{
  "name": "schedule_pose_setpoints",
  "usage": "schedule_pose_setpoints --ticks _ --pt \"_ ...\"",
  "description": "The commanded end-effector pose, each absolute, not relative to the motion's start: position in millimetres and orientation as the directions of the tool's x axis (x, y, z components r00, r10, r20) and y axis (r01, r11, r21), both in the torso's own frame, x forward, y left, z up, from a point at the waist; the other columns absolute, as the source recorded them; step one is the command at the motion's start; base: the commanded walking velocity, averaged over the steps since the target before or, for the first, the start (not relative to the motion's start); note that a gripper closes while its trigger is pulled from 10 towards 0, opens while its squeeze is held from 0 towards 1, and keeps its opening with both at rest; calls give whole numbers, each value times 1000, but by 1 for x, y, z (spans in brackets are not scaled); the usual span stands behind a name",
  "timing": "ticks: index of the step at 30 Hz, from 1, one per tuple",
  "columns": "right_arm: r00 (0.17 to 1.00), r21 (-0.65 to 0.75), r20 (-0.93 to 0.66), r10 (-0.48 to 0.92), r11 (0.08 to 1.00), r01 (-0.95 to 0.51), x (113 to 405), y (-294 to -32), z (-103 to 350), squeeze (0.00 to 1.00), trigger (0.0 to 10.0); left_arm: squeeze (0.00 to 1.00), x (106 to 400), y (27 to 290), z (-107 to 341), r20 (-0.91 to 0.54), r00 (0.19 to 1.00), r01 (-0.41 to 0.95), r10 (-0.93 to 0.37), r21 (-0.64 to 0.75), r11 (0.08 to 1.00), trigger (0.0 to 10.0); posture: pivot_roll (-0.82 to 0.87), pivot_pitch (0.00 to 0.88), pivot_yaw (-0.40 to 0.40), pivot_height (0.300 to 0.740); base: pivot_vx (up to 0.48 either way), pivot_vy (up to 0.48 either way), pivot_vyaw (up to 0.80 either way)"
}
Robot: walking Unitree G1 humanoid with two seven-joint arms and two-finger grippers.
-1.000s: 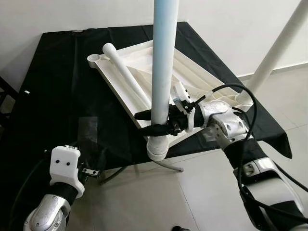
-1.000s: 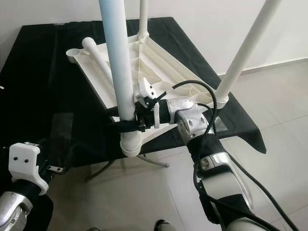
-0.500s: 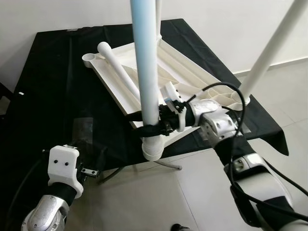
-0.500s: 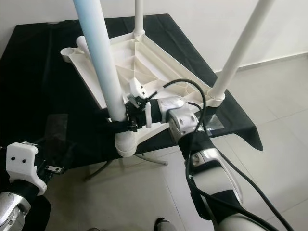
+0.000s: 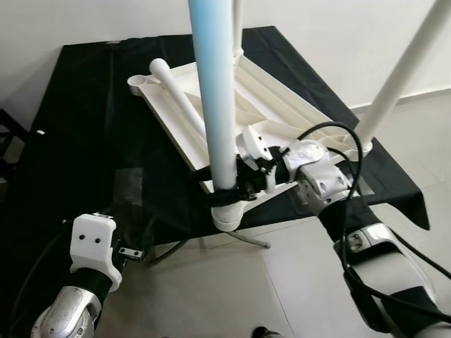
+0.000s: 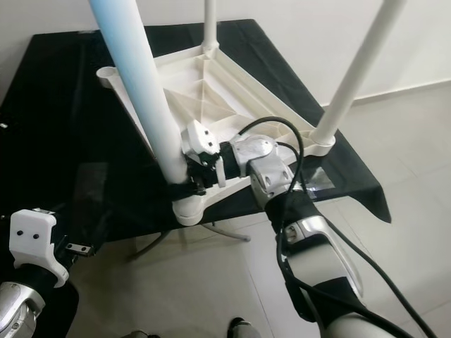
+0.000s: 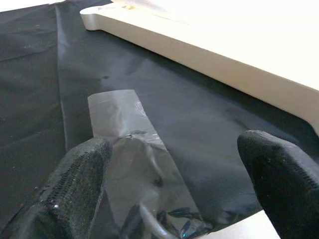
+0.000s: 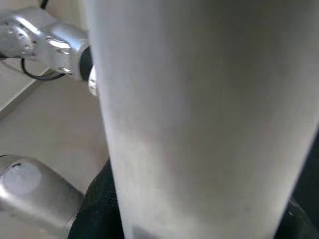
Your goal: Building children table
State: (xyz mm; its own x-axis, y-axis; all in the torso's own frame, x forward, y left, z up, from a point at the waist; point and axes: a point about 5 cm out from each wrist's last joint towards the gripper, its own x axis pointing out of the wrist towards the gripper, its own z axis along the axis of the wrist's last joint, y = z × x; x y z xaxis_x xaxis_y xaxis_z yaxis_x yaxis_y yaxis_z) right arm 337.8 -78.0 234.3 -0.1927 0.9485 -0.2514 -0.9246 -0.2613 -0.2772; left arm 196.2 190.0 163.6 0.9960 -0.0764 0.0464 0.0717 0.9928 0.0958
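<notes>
**White leg clamped at the near corner socket**

White plastic tabletop (image 5: 232, 91) lies upside down on the black-draped desk (image 5: 84, 127). Right claw (image 5: 224, 191) grips the round leg (image 5: 215, 105), which leans more leftward than a second ago. Three legs stand socketed; a fourth (image 5: 180, 98) lies loose. Left claw (image 7: 174, 189) hangs spread, empty.

A black cloth (image 5: 84, 134) covers the low stand, hanging over its edges and drooping to a point at the corner on the robot's right. A strip of clear tape (image 7: 130, 144) lies wrinkled and glossy on the cloth near its front edge. Thin metal legs (image 5: 246, 241) show beneath the cloth. Pale tiled floor (image 6: 394, 134) spreads around, meeting a white wall (image 5: 331, 35) behind
</notes>
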Motion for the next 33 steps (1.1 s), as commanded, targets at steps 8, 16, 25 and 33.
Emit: schedule_pose_setpoints --ticks 8,16,25,33 --pt "-146 -165 -289 946 -200 -966 338 -91 207 0 10000 0 195 192 164 38 996 72 -76 98 993 10000 30 240 -13 740 0 0 0" --pt "164 -88 -114 980 154 -984 341 -94 195 0 10000 0 197 193 164 40 997 67 -71 98 993 10000 17 236 -17 740 0 0 0" --pt "366 -83 -154 918 357 -930 326 -91 176 0 10000 0 199 195 164 43 996 68 -72 100 993 10000 4 225 -16 740 0 0 0" --pt "736 -44 -155 659 739 -672 337 -83 178 0 10000 0 203 200 167 58 997 52 -58 93 994 10000 -30 219 -2 740 0 0 0"
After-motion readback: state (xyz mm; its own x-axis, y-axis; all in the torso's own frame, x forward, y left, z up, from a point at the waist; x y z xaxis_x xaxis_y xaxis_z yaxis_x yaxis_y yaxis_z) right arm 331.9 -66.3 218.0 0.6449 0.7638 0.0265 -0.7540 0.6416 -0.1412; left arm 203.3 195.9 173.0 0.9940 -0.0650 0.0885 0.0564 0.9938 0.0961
